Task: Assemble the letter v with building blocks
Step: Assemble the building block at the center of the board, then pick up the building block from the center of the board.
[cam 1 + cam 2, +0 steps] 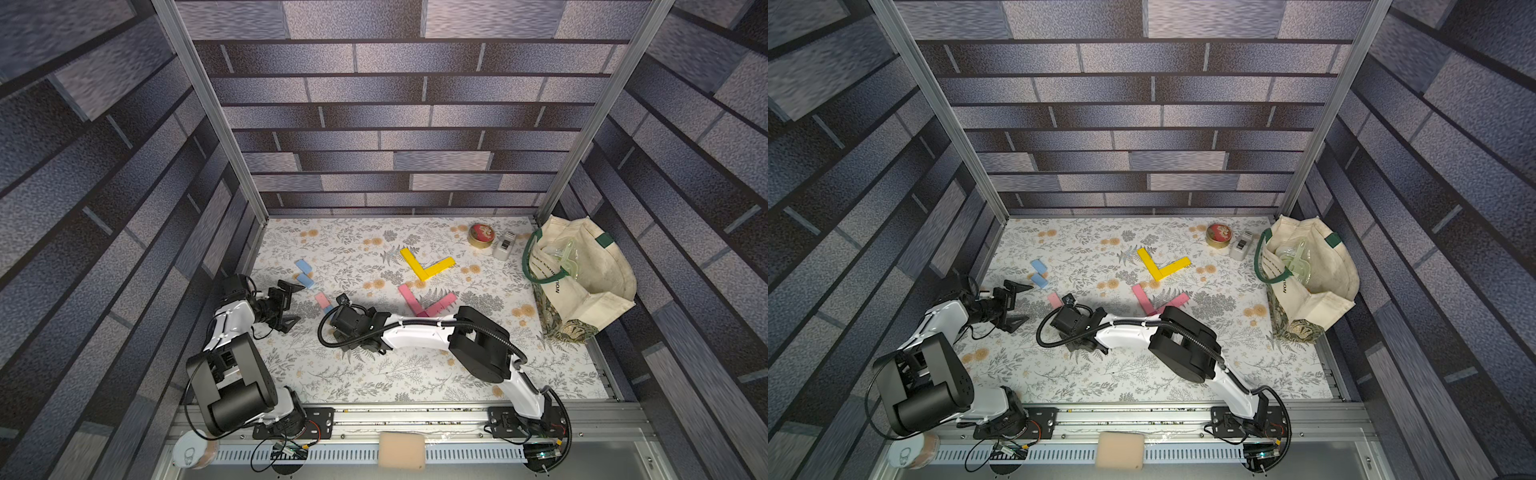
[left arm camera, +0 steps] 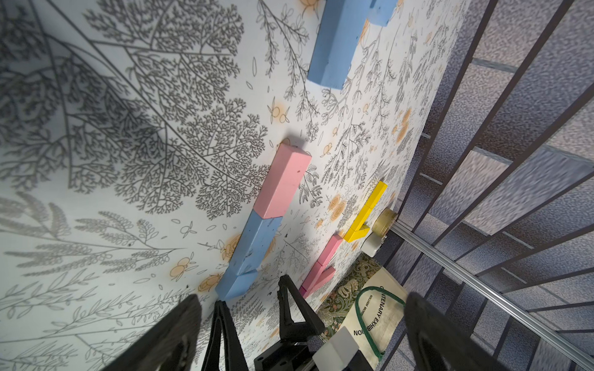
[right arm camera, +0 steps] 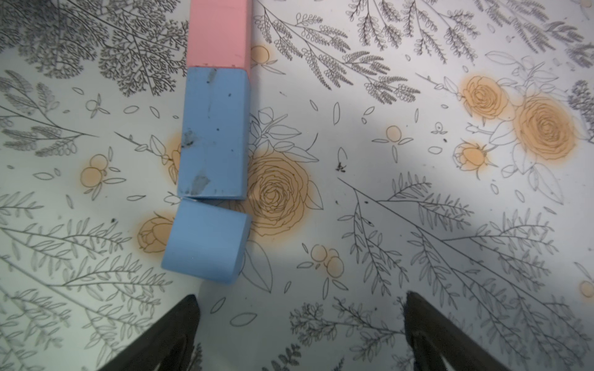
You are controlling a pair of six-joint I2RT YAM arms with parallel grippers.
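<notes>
Right wrist view: a light blue brick (image 3: 213, 131) is seen lying end to end with a light pink brick (image 3: 218, 32), touching it. A shorter blue piece (image 3: 205, 241) is set at its other end, slightly skewed (a thin wedge of gap shows between them). The right gripper (image 3: 302, 298) is held just beside this row with its jaws spread wide and nothing between them.

In both top views a yellow V (image 1: 426, 264) is laid out right of the frame's centre. A pink V (image 1: 424, 301) is laid just below it, partly covered by the right arm. Two more blue bricks (image 1: 305, 274) are found left of centre, near the left gripper (image 1: 292, 304), whose jaws are likewise spread and empty. A round red-and-gold tin (image 1: 481, 236) and a small white-grey box (image 1: 504, 245) are placed above and right of the yellow V, with a cloth bag (image 1: 582, 282) further right.
</notes>
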